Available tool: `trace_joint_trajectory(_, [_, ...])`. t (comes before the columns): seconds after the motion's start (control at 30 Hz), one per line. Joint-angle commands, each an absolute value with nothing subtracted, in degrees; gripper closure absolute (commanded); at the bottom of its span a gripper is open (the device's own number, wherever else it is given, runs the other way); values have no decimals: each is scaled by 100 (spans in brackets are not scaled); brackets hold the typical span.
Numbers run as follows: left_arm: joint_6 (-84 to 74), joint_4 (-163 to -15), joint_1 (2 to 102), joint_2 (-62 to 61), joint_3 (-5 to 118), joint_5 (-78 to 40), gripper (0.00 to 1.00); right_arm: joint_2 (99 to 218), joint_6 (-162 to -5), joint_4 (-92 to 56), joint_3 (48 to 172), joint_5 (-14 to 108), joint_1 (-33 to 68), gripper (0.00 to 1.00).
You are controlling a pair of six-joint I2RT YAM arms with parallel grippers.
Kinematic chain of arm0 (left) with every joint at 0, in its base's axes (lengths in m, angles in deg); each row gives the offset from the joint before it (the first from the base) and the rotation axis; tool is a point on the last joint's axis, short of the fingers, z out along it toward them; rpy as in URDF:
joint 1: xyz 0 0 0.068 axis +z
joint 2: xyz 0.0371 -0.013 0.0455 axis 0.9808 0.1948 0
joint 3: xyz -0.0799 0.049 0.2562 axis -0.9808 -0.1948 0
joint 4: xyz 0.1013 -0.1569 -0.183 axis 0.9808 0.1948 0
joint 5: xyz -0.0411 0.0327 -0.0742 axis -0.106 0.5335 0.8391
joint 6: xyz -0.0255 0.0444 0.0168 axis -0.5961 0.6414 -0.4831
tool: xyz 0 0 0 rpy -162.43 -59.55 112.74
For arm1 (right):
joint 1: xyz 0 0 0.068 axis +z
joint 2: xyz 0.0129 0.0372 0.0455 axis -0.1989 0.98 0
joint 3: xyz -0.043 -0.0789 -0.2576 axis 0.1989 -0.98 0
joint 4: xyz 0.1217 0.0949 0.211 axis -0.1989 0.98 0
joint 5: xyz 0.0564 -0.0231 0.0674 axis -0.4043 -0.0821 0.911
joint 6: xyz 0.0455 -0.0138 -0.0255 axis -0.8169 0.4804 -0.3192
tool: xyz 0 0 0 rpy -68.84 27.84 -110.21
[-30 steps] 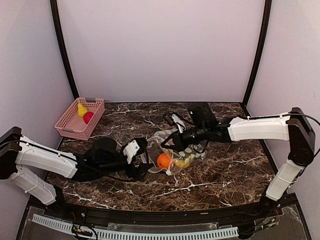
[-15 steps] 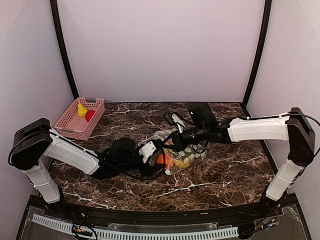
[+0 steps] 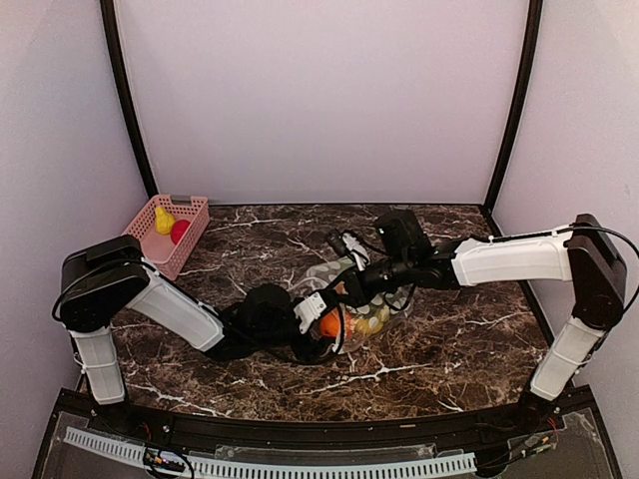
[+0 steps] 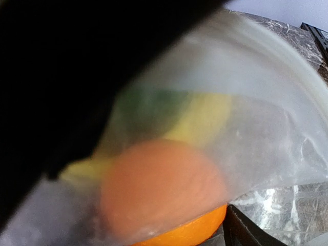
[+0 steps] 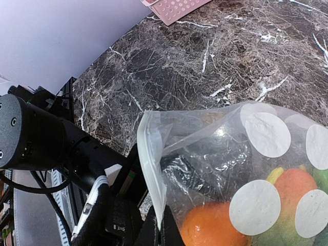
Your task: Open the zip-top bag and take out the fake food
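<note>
The zip-top bag (image 3: 377, 302) lies mid-table, its mouth toward the left arm. My right gripper (image 3: 351, 284) is shut on the bag's zip rim and holds it up; in the right wrist view its fingertips (image 5: 163, 233) pinch the clear rim of the bag (image 5: 266, 133). Inside are an orange ball (image 3: 329, 323), yellow pieces (image 3: 365, 323) and a green bit (image 5: 320, 179). My left gripper (image 3: 319, 317) is at the bag's mouth, open, its jaws either side of the orange ball (image 4: 164, 195). One dark finger (image 4: 245, 231) shows at the lower right. Film covers most of the ball.
A pink slotted basket (image 3: 142, 249) stands at the back left, holding a yellow pear (image 3: 163, 220) and a magenta-red ball (image 3: 179, 232). Its corner shows in the right wrist view (image 5: 174, 7). Dark marble table (image 3: 469, 339) all around.
My left arm has reached right, and its gripper has moved from beside the bag into the mouth, up to the orange ball. The right gripper has kept hold of the rim.
</note>
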State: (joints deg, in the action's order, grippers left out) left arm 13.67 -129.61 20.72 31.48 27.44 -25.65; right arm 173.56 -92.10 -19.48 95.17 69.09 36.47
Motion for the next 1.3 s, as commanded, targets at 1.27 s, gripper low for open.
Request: trace_joint_trajectory(1.27, [-473, -11213, 2748, -750, 1447, -2941, 50, 17243, -9282, -2390, 9087, 7135, 3113, 100])
